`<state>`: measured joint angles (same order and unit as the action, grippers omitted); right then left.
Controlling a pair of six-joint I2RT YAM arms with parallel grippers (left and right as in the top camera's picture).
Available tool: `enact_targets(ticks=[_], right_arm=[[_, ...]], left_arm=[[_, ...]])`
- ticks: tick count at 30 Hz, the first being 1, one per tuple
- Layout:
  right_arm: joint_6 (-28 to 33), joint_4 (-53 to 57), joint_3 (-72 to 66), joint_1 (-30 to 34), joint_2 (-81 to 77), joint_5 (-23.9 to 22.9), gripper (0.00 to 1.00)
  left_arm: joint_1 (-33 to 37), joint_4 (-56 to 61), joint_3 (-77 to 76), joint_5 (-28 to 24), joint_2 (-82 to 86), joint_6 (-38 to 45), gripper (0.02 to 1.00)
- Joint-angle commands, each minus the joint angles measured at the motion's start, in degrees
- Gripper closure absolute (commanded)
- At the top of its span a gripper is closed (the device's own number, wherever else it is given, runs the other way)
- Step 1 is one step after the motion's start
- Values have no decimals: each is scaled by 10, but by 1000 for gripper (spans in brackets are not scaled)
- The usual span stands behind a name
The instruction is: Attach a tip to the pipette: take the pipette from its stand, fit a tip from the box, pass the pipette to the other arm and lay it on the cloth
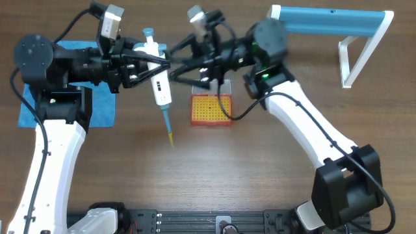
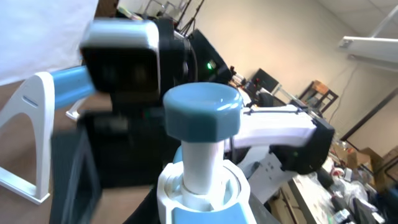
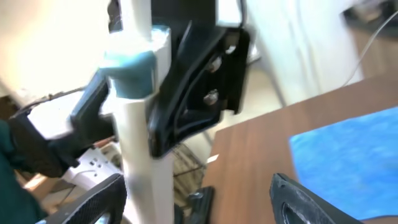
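pipette clamped in left gripper | right gripper wide, just beside | long axis up-down top view, tip toward arm bases

In the top view, the right arm covers the far edge of the tip box, and the left arm hides much of the blue cloth. In the left wrist view, the pipette is cut off below its collar. The seating of its yellow tip is too small to judge.
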<state>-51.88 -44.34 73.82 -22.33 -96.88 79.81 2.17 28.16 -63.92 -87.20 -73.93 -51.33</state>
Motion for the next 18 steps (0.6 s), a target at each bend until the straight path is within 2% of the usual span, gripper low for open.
enact_targets(ticks=[1,4,10,13,18], right_arm=[[-101,-71,-1,73,8,59,242],[-145,-116,-1,120,19,89,242],[-150,-122,-1,186,42,92,242],[-150,-122,-1,196,43,90,244],[-150,-122,-1,197,43,90,240]], left_arm=[[38,4,-16,-3,13,-9,993],[72,4,-16,15,13,-8,993],[151,4,-16,57,13,-6,993],[189,3,-16,75,13,-4,993],[258,-31,-16,151,13,39,993]])
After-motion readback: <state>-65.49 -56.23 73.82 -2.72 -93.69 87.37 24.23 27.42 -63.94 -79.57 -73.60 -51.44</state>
